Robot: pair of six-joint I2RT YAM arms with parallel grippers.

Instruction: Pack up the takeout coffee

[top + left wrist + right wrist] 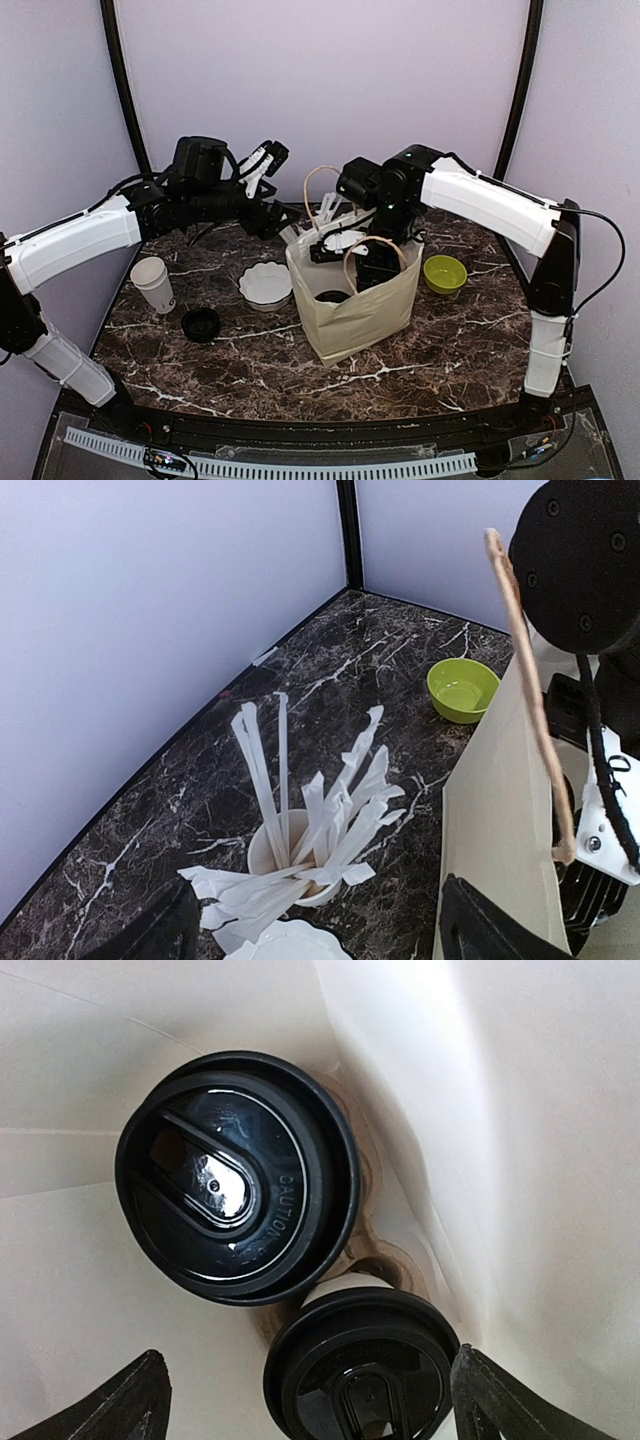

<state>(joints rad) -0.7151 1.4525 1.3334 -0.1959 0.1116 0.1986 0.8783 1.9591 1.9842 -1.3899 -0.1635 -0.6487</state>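
**Nothing gripped on either side**

Left wrist: the left end effector (320, 925) hangs with its fingers spread wide, holding nothing. Just ahead, between them, the cup of straws (272, 852) stands on the dark marble worktop (330, 670). The paper bag (500, 810) rises close beside one finger, and a green bowl (463, 688) sits farther ahead.

Right wrist: the right end effector (305, 1405) is down inside the bag, fingers wide apart and empty. Two black-lidded cups stand below it. The near cup (360, 1370) is between the fingertips, and the far cup (235, 1175) is just beyond, with the lids side by side.

Top: the bag's mouth hides the right end effector's tips. A lidless paper cup (152, 283) and a loose black lid (200, 323) sit well apart from both end effectors, out on the left arm's side.
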